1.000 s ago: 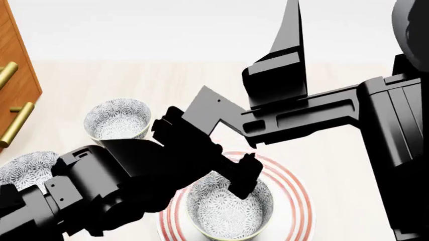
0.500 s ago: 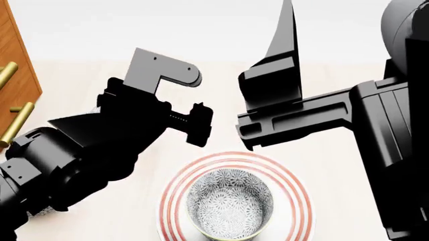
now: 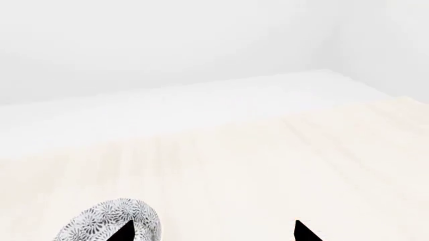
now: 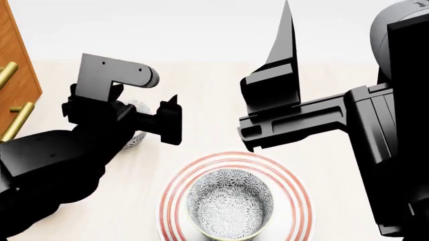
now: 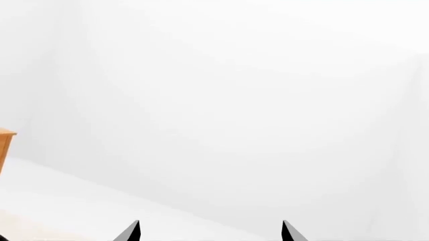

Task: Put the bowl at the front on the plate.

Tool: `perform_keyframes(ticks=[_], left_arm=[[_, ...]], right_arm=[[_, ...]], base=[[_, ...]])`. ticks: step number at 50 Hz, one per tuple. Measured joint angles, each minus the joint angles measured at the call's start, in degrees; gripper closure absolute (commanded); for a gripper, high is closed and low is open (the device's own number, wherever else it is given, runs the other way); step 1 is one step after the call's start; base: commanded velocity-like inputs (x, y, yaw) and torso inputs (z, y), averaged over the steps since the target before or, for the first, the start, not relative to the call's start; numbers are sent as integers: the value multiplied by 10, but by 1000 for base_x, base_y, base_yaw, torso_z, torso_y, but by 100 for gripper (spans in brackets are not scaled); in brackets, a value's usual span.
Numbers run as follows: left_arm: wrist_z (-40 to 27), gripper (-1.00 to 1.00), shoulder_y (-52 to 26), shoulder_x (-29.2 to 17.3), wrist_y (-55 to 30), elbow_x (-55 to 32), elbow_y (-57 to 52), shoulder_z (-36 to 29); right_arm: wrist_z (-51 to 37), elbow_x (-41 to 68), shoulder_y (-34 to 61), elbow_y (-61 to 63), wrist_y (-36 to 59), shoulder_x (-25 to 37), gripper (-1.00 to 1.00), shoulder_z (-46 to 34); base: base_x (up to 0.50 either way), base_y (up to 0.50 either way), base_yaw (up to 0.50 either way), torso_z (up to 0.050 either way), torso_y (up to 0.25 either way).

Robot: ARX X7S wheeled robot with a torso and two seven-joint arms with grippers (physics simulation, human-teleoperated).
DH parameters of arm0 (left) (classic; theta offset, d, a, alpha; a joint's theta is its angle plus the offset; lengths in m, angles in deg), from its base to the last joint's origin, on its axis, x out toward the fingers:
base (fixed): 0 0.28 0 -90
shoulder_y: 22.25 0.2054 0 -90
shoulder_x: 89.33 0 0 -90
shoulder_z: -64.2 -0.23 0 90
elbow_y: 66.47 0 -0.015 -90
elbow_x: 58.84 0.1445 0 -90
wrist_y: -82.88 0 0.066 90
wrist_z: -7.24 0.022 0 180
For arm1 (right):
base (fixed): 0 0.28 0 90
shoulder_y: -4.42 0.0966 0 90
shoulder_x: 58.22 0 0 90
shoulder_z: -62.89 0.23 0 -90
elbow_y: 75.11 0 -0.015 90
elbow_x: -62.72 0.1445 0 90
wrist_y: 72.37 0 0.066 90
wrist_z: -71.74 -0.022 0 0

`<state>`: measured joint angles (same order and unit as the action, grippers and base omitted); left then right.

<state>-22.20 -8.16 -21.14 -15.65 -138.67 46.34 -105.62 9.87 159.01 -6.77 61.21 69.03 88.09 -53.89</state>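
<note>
In the head view the bowl point(image 4: 229, 203), white with a grey-blue flower pattern, sits upright in the middle of the red-ringed plate point(image 4: 298, 201) at the near edge. My left gripper point(image 4: 142, 100) hangs open and empty up and to the left of the plate, clear of the bowl. In the left wrist view the left gripper point(image 3: 213, 235) shows two spread fingertips point(image 3: 124, 232) over the table. The right gripper point(image 5: 209, 233) is open and empty, raised and facing a blank wall; one of its fingers point(image 4: 287, 50) stands upright behind the plate.
A second patterned bowl point(image 4: 136, 136) stands on the table, mostly hidden behind my left gripper; the left wrist view shows this patterned bowl point(image 3: 100, 226) beside one fingertip. A wooden cabinet point(image 4: 17, 60) with brass handles point(image 4: 15, 123) borders the left side. The right arm point(image 4: 375, 130) fills the right.
My left gripper has come away from the bowl's rim, rising and moving left and back. The bowl stays on the plate. The right arm has barely shifted.
</note>
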Motion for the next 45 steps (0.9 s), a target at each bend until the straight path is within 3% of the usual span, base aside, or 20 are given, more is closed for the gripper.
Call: perform_keyframes(ticks=[22,45], left_arm=[[-92,-100,45,-134,72,15,-259,37],[-157,-100,86,-231,131,51,-472,59]], right_arm=[[5,-13,-16,1,-5,-3,-100,-3],[14,-36,-53,10,-22,3,-100,0]], base=[[0,0,0,0,0],[0,0,0,0,0]])
